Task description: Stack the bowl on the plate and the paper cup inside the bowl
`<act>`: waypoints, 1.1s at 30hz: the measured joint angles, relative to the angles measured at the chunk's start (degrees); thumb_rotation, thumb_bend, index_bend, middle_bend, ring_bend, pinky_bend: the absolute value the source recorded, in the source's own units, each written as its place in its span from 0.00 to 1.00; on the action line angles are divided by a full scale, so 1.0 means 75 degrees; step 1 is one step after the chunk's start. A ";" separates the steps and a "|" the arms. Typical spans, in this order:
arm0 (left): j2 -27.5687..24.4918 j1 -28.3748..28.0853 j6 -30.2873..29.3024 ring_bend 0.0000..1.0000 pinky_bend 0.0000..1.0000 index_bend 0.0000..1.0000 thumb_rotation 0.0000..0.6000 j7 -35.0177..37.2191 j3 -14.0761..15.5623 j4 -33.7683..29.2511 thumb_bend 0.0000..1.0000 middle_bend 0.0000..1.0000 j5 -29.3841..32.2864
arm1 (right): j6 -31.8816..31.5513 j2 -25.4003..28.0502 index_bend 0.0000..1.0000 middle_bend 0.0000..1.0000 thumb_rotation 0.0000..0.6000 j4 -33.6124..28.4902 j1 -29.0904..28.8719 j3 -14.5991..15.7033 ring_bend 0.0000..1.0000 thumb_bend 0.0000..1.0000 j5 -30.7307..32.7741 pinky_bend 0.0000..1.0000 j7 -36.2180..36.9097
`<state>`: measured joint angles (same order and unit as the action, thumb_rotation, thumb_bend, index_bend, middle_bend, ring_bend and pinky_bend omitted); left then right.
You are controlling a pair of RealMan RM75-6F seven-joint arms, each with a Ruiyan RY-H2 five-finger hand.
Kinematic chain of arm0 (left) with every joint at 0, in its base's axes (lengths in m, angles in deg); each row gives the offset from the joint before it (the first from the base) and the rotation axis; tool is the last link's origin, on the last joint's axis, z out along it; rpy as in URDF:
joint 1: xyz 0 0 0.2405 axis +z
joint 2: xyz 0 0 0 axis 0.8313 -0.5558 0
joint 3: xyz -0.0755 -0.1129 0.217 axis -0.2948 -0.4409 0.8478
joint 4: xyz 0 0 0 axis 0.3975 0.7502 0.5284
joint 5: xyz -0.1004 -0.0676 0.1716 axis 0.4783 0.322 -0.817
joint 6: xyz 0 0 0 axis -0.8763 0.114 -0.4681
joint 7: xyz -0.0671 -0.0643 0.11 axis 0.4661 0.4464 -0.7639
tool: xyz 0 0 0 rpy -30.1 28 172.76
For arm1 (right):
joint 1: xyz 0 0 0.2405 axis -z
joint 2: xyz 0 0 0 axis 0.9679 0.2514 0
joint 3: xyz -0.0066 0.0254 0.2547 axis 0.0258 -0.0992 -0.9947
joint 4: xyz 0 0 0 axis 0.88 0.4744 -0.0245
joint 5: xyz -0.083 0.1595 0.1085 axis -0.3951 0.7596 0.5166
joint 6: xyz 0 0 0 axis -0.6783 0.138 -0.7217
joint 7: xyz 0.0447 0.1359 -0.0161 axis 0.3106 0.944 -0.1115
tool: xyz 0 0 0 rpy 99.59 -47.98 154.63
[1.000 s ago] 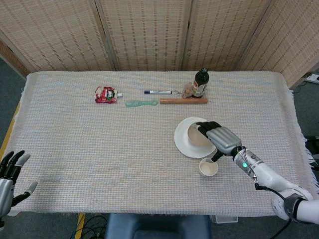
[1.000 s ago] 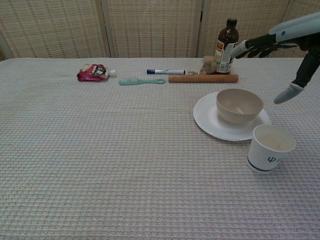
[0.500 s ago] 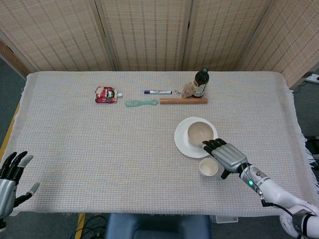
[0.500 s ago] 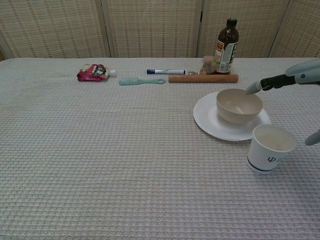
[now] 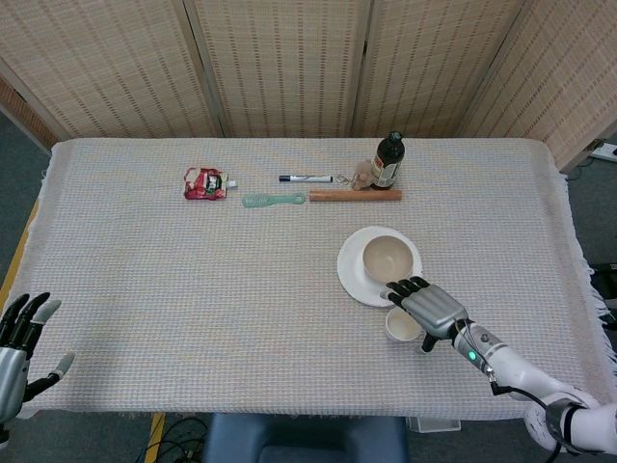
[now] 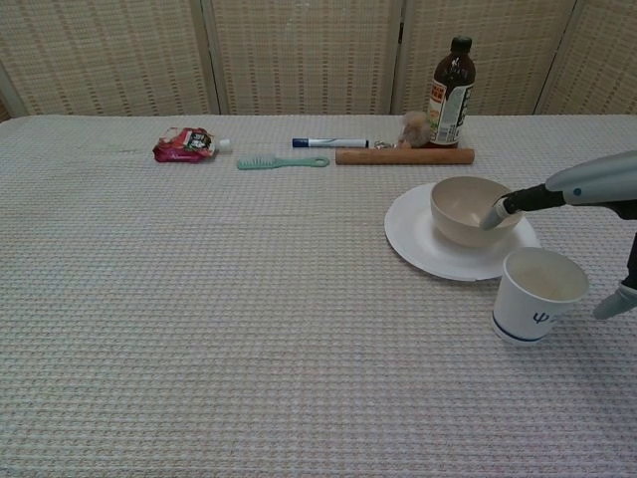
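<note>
A beige bowl (image 5: 387,258) (image 6: 468,206) sits on the white plate (image 5: 352,276) (image 6: 418,243) right of the table's middle. The white paper cup (image 5: 400,327) (image 6: 535,297) stands upright on the cloth just in front of the plate. My right hand (image 5: 426,305) (image 6: 587,186) hovers open over the cup, fingers stretched toward the bowl and thumb hanging down at the cup's right side; it holds nothing. At the table's near left edge my left hand (image 5: 19,338) is open and empty, seen in the head view only.
Along the far side lie a red packet (image 5: 203,182) (image 6: 184,144), a green brush (image 5: 273,200) (image 6: 282,161), a marker (image 5: 305,178) (image 6: 329,142), a wooden rod (image 5: 354,195) (image 6: 403,155) and a dark bottle (image 5: 388,161) (image 6: 452,80).
My right hand has drawn back from above the bowl toward me and come lower, now over the cup. The bowl, plate and cup have not moved. My left hand stayed put.
</note>
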<state>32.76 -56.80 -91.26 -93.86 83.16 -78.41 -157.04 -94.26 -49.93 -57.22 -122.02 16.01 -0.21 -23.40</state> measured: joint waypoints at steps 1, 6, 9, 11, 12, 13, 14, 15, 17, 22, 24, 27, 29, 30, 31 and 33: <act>-0.0003 0.0002 -0.0002 0.11 0.45 0.18 1.00 0.0004 0.0002 -0.0002 0.26 0.16 0.0000 | -0.0019 -0.0043 0.12 0.00 1.00 0.0028 -0.0017 0.0026 0.00 0.07 0.0060 0.00 -0.0055; -0.0012 0.0013 -0.0014 0.11 0.45 0.18 1.00 0.0011 0.0000 -0.0010 0.26 0.16 0.0012 | -0.0066 -0.0256 0.15 0.00 1.00 0.0188 -0.0090 0.0120 0.00 0.08 0.0275 0.00 -0.0215; -0.0022 0.0021 -0.0031 0.11 0.45 0.18 1.00 0.0027 -0.0009 -0.0019 0.26 0.16 0.0024 | -0.0126 -0.0394 0.16 0.00 1.00 0.0287 -0.0125 0.0170 0.00 0.10 0.0364 0.00 -0.0329; -0.0029 0.0026 -0.0047 0.11 0.45 0.18 1.00 0.0045 -0.0012 -0.0019 0.26 0.16 0.0023 | -0.0146 -0.0487 0.18 0.00 1.00 0.0347 -0.0153 0.0197 0.00 0.11 0.0446 0.00 -0.0371; -0.0031 0.0029 -0.0051 0.11 0.45 0.18 1.00 0.0051 -0.0011 -0.0018 0.26 0.16 0.0020 | -0.0155 -0.0525 0.19 0.00 1.00 0.0374 -0.0164 0.0206 0.00 0.12 0.0472 0.00 -0.0388; -0.0033 0.0030 -0.0053 0.11 0.45 0.18 1.00 0.0053 -0.0011 -0.0017 0.26 0.16 0.0019 | -0.0176 -0.0575 0.21 0.00 1.00 0.0406 -0.0175 0.0214 0.00 0.13 0.0494 0.00 -0.0405; -0.0034 0.0032 -0.0055 0.11 0.45 0.18 1.00 0.0054 -0.0011 -0.0015 0.26 0.16 0.0021 | -0.0204 -0.0613 0.22 0.00 1.00 0.0430 -0.0179 0.0216 0.00 0.14 0.0505 0.00 -0.0416; -0.0035 0.0033 -0.0056 0.11 0.45 0.18 1.00 0.0055 -0.0012 -0.0016 0.26 0.16 0.0021 | -0.0232 -0.0653 0.24 0.00 1.00 0.0454 -0.0182 0.0218 0.00 0.16 0.0515 0.00 -0.0429; -0.0036 0.0038 -0.0068 0.11 0.45 0.18 1.00 0.0052 -0.0014 -0.0018 0.26 0.16 0.0019 | -0.0313 -0.0732 0.27 0.00 1.00 0.0504 -0.0185 0.0221 0.00 0.18 0.0531 0.00 -0.0460; -0.0042 0.0058 -0.0119 0.11 0.45 0.18 1.00 0.0061 -0.0031 -0.0023 0.26 0.16 0.0026 | -0.0574 -0.0934 0.35 0.00 1.00 0.0625 -0.0151 0.0221 0.00 0.23 0.0545 0.00 -0.0553; -0.0040 0.0060 -0.0119 0.11 0.45 0.18 1.00 0.0056 -0.0029 -0.0020 0.26 0.16 0.0019 | -0.0661 -0.0968 0.37 0.00 1.00 0.0639 -0.0136 0.0214 0.00 0.24 0.0543 0.00 -0.0579; -0.0039 0.0054 -0.0092 0.11 0.45 0.18 1.00 0.0057 -0.0019 -0.0019 0.26 0.16 0.0018 | -0.0778 -0.0957 0.37 0.00 1.00 0.0595 -0.0110 0.0202 0.00 0.25 0.0523 0.00 -0.0606; -0.0036 0.0050 -0.0082 0.11 0.45 0.18 1.00 0.0050 -0.0022 -0.0018 0.26 0.16 0.0024 | -0.0845 -0.0879 0.38 0.00 1.00 0.0507 -0.0089 0.0174 0.00 0.25 0.0496 0.00 -0.0581; -0.0033 0.0049 -0.0078 0.11 0.45 0.18 1.00 0.0043 -0.0022 -0.0017 0.26 0.16 0.0024 | -0.0891 -0.0829 0.38 0.00 1.00 0.0457 -0.0076 0.0152 0.00 0.25 0.0476 0.00 -0.0556; -0.0030 0.0047 -0.0071 0.11 0.45 0.18 1.00 0.0034 -0.0021 -0.0016 0.26 0.16 0.0024 | -0.0965 -0.0751 0.38 0.00 1.00 0.0383 -0.0052 0.0114 0.00 0.25 0.0442 0.00 -0.0509; -0.0020 0.0039 -0.0050 0.11 0.45 0.18 1.00 0.0006 -0.0020 -0.0014 0.26 0.16 0.0023 | -0.1087 -0.0611 0.38 0.00 1.00 0.0262 -0.0013 0.0045 0.00 0.25 0.0380 0.00 -0.0434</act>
<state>32.61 -56.51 -91.63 -93.82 83.01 -78.51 -156.87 -102.42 -54.51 -55.25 -122.12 16.35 2.64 -26.66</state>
